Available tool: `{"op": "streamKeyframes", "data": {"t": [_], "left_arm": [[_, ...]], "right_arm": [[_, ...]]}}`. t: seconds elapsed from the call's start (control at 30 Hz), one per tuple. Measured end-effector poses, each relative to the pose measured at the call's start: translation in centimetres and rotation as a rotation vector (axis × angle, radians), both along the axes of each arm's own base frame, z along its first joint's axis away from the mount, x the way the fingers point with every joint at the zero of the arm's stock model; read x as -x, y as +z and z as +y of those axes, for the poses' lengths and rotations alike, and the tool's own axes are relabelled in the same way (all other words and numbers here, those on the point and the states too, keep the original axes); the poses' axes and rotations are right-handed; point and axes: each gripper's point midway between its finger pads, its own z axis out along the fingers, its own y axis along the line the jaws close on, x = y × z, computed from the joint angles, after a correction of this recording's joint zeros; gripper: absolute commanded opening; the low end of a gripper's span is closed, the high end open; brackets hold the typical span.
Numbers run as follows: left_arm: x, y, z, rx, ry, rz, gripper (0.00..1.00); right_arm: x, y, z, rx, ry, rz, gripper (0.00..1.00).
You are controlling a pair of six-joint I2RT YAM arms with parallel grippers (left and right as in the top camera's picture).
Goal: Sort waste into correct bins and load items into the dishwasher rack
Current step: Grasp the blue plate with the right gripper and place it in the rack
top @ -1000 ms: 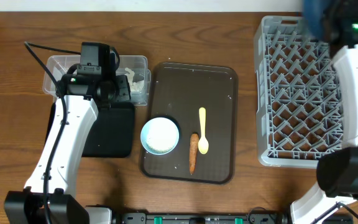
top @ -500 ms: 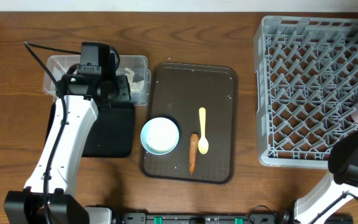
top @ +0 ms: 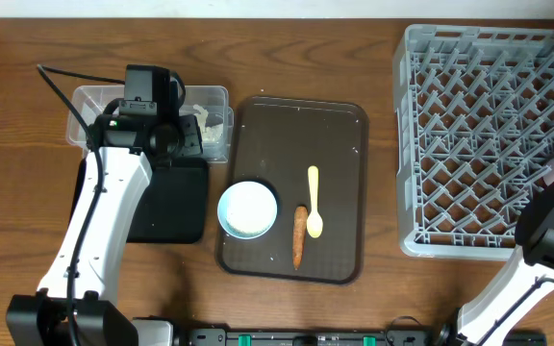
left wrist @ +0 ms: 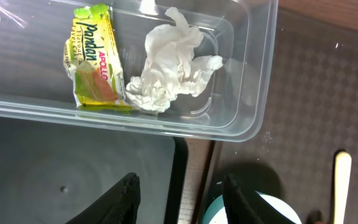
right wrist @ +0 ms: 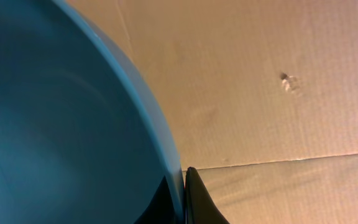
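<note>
- Left gripper (left wrist: 182,200): jaws parted, nothing between them; over the near rim of the clear plastic rectangular tub (left wrist: 253,93), far left.
- In the tub: green-orange snack wrapper (left wrist: 92,59) touching crumpled white tissue (left wrist: 166,68).
- Shallow black rectangular tray (top: 176,202): just near of the tub.
- Dark brown serving tray (top: 335,144), centre: carries white bowl (top: 249,210), slim yellow spoon (top: 314,200), small orange carrot (top: 299,235).
- Large grey plastic dishwasher rack (top: 479,144): right.
- Right gripper (right wrist: 179,180): pinched on the rim of the dark blue round plate (right wrist: 55,124).
</note>
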Motion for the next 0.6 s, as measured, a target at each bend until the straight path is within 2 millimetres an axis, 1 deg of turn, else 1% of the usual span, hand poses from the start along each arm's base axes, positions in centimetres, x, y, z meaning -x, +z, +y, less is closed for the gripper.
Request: {"op": "streamKeyframes", "data": {"t": [0.13, 0.17, 0.33, 0.37, 0.4, 0.43, 0.5, 0.6], "left_arm": [[-0.1, 0.1, 0.0, 0.004, 0.008, -0.004, 0.46], [-0.1, 0.1, 0.0, 0.005, 0.009, -0.004, 0.46], [-0.1, 0.1, 0.0, 0.005, 0.009, -0.004, 0.45], [-0.1, 0.1, 0.0, 0.005, 0.009, -0.004, 0.46], [-0.1, 0.1, 0.0, 0.005, 0.010, -0.004, 0.46], [-0.1, 0.1, 0.0, 0.006, 0.011, -0.004, 0.46], [-0.1, 0.1, 0.0, 0.006, 0.011, -0.004, 0.46], [-0.1, 0.1, 0.0, 0.006, 0.012, -0.004, 0.46]], "right_arm": [[0.0, -2.6, 0.0, -0.035, -0.008, 0.061, 0.01], [0.1, -2.9, 0.0, -0.035, -0.024, 0.060, 0.01], [0.4, -3.1, 0.9, -0.062, -0.048, 0.031, 0.02], [0.5, -3.2, 1.0, -0.065, -0.055, 0.026, 0.04], [0.6, -3.3, 1.1, -0.070, -0.061, 0.022, 0.10], [0.7, -3.5, 1.4, -0.077, -0.063, 0.033, 0.22], [0.6, -4.1, 2.2, -0.099, -0.052, 0.047, 0.39], [0.1, -5.7, 3.9, -0.139, -0.017, 0.104, 0.51]]}}
